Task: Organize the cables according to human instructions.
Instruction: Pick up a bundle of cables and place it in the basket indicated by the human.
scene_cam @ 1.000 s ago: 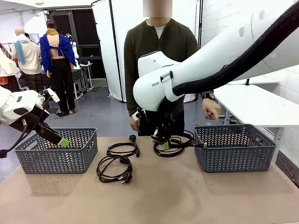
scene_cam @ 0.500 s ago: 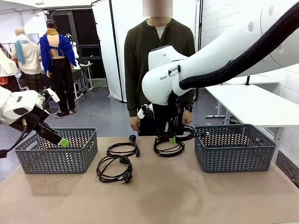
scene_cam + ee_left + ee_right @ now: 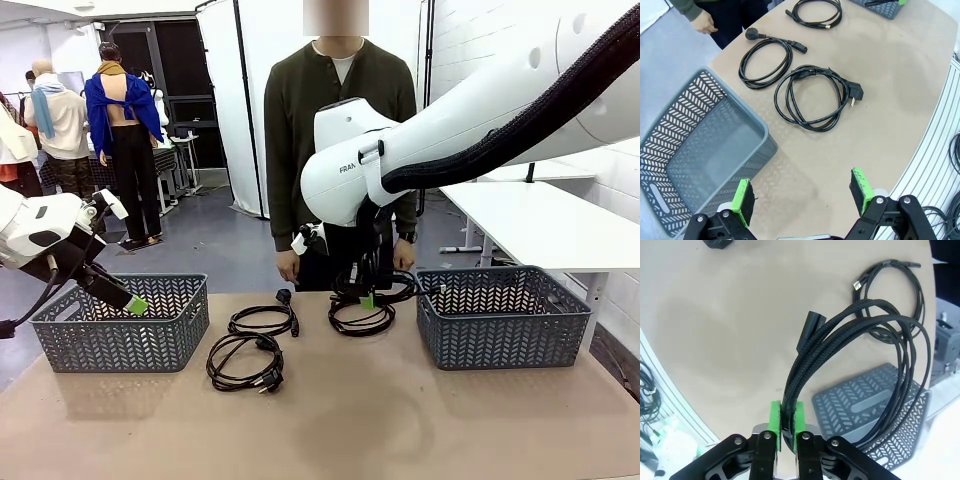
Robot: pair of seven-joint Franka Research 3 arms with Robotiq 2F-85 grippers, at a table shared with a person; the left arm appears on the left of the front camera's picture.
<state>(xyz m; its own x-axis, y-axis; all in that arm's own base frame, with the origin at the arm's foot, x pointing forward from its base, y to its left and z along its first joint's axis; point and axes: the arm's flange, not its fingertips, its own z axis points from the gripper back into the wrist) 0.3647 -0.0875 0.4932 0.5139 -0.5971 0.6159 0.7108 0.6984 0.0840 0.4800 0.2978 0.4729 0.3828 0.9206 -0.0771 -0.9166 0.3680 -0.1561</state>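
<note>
Across your tan table (image 3: 420,420), your right gripper (image 3: 786,421) is clamped on a braided cable coil (image 3: 810,356) near the right basket (image 3: 505,320). Your left gripper (image 3: 802,197) gapes empty beside the left basket (image 3: 700,145).

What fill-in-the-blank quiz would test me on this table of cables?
1. The robot's ____ gripper is shut on a coiled cable, lifted off the table.
2. The left gripper hangs near a grey basket with its jaws ____.
3. ____ other cables lie flat on the table.
Missing words: right; open; Three.
</note>
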